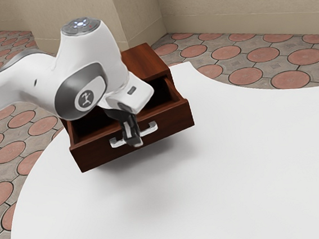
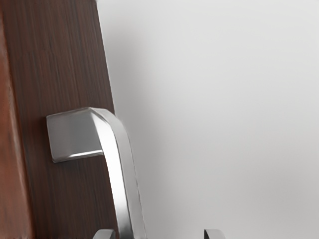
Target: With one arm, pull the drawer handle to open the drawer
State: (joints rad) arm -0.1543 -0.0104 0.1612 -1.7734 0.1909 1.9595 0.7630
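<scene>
A dark red-brown wooden cabinet (image 1: 144,60) stands on the white table (image 1: 237,163). Its drawer (image 1: 169,127) is pulled out, and the hollow inside shows behind the front panel. A silver handle (image 1: 148,130) is fixed across that panel. My black gripper (image 1: 133,141) hangs down over the handle's middle with a finger on each side of the bar. In the wrist view the handle (image 2: 118,169) curves off the drawer front (image 2: 55,74) and runs down close to one fingertip (image 2: 103,234). The other fingertip stands well apart from the bar, so the gripper is open.
The white arm (image 1: 43,85) comes in from the exterior view's left, above the cabinet. The round table's edge curves behind and to the left of the cabinet. Beyond it lie a patterned tile floor (image 1: 266,58) and beige walls.
</scene>
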